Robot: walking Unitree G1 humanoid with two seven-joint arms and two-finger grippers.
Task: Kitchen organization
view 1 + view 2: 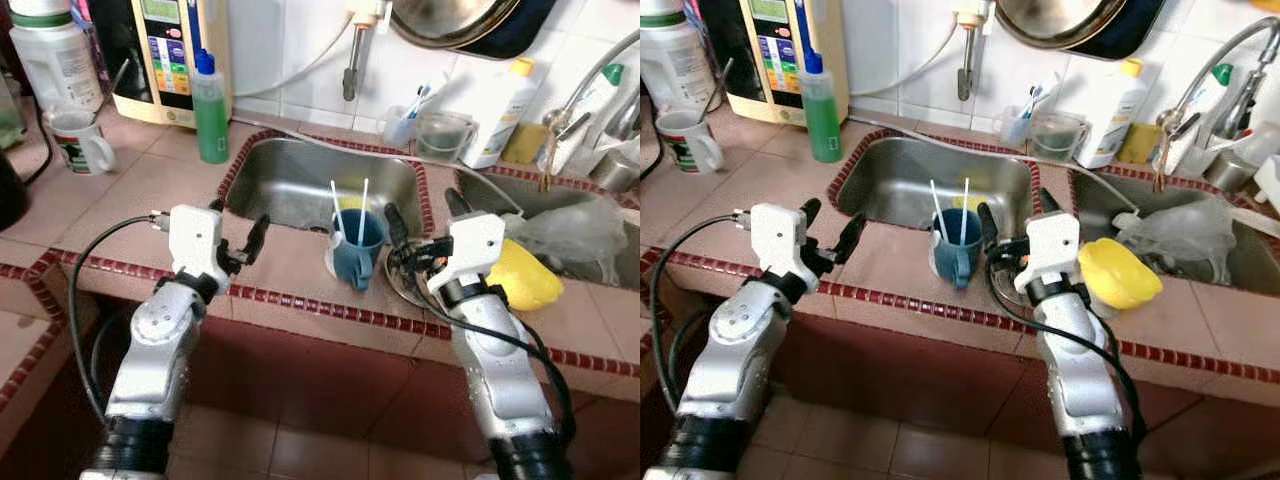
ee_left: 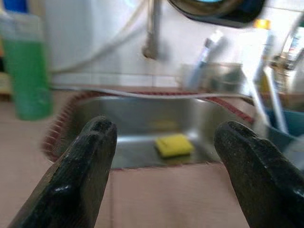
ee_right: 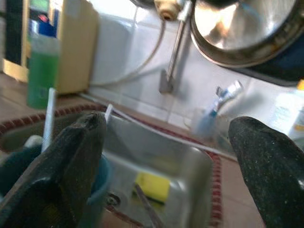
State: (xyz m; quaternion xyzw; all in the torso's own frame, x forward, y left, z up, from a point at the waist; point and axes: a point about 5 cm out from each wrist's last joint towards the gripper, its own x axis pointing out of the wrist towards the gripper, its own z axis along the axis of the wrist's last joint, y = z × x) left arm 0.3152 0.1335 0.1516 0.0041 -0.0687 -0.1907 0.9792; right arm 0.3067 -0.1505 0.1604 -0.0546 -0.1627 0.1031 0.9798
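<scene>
Both jaws gape beside blue cup [image 1: 358, 246]; no label legible.

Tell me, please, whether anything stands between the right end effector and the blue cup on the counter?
Nothing visible does. The right end effector is open just beside the blue cup, which stands on the counter at the sink's front edge. Two white straws stick up out of the cup, clear of the fingers.

blue cups [image 1: 357, 249]: 1
white straws [image 1: 362, 208] in cup: 2
green bottles [image 1: 209, 108]: 1
white mugs [image 1: 80, 143]: 1
sink basins [image 1: 300, 180]: 2
yellow sponges [image 2: 174, 145]: 1
grippers: 2, left [image 1: 238, 236], right [image 1: 428, 222]
</scene>
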